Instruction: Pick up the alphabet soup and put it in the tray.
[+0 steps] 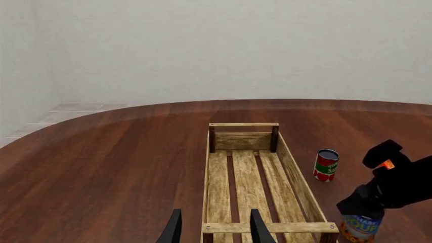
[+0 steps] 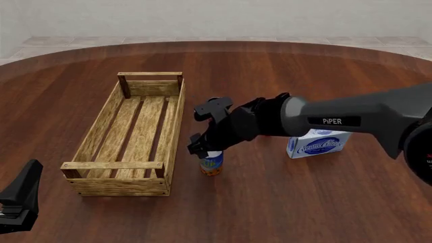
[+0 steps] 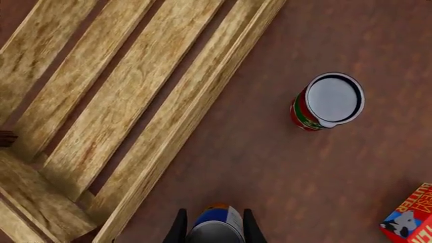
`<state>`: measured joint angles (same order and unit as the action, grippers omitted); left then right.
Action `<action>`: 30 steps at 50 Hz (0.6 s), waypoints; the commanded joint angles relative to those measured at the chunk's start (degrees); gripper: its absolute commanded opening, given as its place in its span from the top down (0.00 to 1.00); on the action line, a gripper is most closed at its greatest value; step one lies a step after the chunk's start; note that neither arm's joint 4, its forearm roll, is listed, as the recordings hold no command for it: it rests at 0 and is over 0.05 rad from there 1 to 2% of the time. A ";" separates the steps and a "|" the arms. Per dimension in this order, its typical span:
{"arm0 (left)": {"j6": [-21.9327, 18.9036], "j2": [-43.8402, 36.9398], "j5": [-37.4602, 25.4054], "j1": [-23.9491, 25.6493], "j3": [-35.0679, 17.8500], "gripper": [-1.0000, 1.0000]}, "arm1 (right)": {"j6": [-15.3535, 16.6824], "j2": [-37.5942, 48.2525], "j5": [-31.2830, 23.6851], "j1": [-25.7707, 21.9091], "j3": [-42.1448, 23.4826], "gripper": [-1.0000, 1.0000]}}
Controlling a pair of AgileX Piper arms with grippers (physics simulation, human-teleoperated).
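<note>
The alphabet soup (image 2: 211,164), a can with a blue label and an orange lower band, stands upright just right of the tray's (image 2: 101,126) near right corner, about at table level. My right gripper (image 2: 204,147) comes down on it from above. In the right wrist view its fingers (image 3: 180,227) press against both sides of the alphabet soup (image 3: 216,225). The left wrist view shows the alphabet soup (image 1: 359,228) under that black gripper, beside the tray (image 1: 219,187). My left gripper (image 1: 216,230) is open and holds nothing, at the table's near left (image 2: 20,200).
A small red and green can (image 3: 327,101) stands right of the tray, farther back (image 1: 326,165). A blue-and-white box (image 2: 317,144) sits behind the right arm. A red-cornered box (image 3: 408,217) shows at the right wrist view's edge.
</note>
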<state>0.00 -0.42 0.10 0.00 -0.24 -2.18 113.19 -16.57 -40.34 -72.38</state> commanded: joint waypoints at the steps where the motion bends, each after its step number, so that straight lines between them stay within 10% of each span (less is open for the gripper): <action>1: 0.00 0.00 0.00 0.00 0.00 0.00 | -0.57 -0.49 -0.51 1.71 0.56 1.00; 30: 0.00 0.00 0.00 0.00 0.00 0.00 | 6.01 -15.02 -8.91 1.59 -5.12 1.00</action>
<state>0.00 -0.42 0.10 0.00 -0.24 2.73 102.78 -22.42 -38.51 -74.05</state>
